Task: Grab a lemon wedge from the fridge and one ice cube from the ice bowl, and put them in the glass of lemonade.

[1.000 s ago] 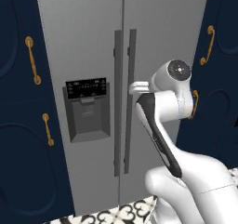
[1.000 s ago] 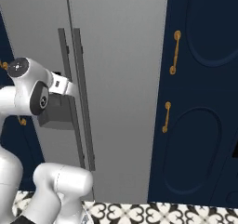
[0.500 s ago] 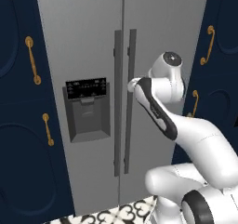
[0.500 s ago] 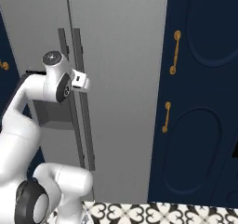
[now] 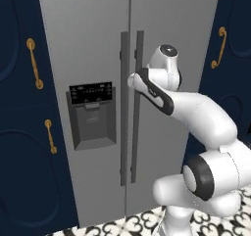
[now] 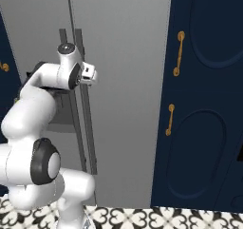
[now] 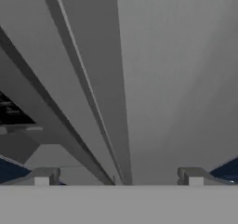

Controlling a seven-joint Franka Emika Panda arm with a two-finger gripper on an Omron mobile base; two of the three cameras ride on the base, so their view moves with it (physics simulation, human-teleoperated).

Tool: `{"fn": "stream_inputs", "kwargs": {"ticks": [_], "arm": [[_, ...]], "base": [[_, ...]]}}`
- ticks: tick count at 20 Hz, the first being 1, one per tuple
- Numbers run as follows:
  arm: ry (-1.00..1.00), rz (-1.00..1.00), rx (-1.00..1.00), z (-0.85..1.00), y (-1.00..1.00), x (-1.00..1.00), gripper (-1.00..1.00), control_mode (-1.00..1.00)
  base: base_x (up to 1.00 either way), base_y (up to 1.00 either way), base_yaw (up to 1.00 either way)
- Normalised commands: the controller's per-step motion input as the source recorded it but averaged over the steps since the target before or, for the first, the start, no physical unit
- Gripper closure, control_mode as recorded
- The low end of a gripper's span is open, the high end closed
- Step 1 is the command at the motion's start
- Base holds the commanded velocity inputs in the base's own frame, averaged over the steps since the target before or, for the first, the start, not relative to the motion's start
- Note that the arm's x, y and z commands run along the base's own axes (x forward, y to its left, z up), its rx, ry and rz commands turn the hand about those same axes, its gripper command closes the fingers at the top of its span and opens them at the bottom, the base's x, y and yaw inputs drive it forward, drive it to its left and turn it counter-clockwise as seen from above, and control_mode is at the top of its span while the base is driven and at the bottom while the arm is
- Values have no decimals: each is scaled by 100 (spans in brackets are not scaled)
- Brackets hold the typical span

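- Navy cupboards point(image 5: 19, 147) with brass handles point(image 5: 33, 63) flank the fridge point(image 5: 93, 44) on both sides, over a patterned black-and-white floor point(image 6: 142, 217).
- Nearest, in the hand view, the gripper point(image 7: 118, 175) has its jaws spread as wide as they go, holding nothing; its two fingertips point(image 7: 42, 176) stand well apart.
- Just beyond them run the fridge's two long handles point(image 5: 139, 103), vertical in the base views and slanting in the hand view; the right door's handle lies between the tips, slightly toward the left one.
- Judged from this, the jaws straddle that handle's long axis, so moving closer to it is the next move.
- Farther off, the dispenser panel point(image 5: 92, 115) sits on the left door.
- Both doors are shut; the lemon wedge is presumably inside.
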Motion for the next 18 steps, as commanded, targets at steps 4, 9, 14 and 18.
{"fn": "stream_inputs", "kwargs": {"ticks": [4, 9, 14, 18], "arm": [[0, 0, 0, -31, 6, 94, -100, -100], [0, 0, 0, -43, 5, 54, -100, -100], [-1, 0, 0, -21, 10, 28, -100, -100], [-12, 0, 0, -9, 20, 2, -100, -100]], "base": [[0, 0, 0], [0, 0, 0], [0, 0, 0], [0, 0, 0]]}}
